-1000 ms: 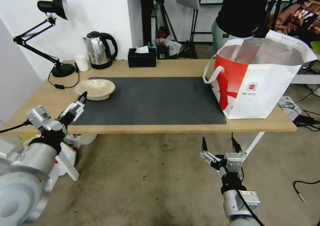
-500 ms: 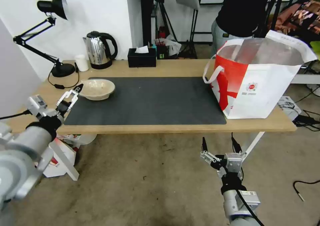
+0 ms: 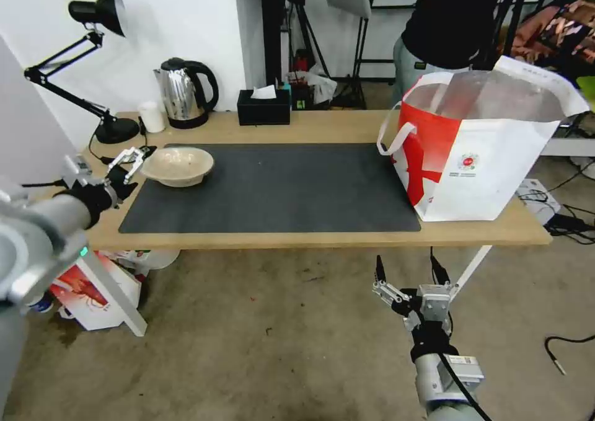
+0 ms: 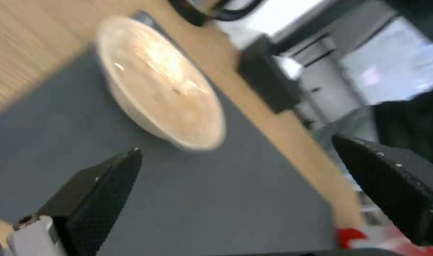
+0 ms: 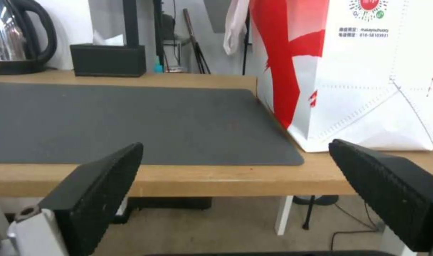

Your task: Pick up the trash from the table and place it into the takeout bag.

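Note:
A shallow beige bowl (image 3: 178, 165) (image 4: 164, 96) rests on the left end of the dark grey mat (image 3: 279, 185), which lies on the light-wood table (image 3: 297, 240). My left gripper (image 3: 133, 159) (image 4: 235, 145) hovers open just left of the bowl, with its fingertips close to the rim and nothing between them. The white and red takeout bag (image 3: 489, 160) (image 5: 368, 81) stands open at the table's right end. In front of the front edge of the table, my right gripper (image 3: 406, 261) (image 5: 235, 144) is open and points level toward it.
At the back left of the table stand a black desk lamp (image 3: 116, 129), a steel kettle (image 3: 185, 92), a small white cup (image 3: 151, 117) and a black tissue box (image 3: 264, 108). A red-and-white box (image 3: 87, 291) sits on the floor under the table's left end.
My left gripper has moved from the table's front edge farther in and left, up to the bowl's left rim. The right arm has not moved.

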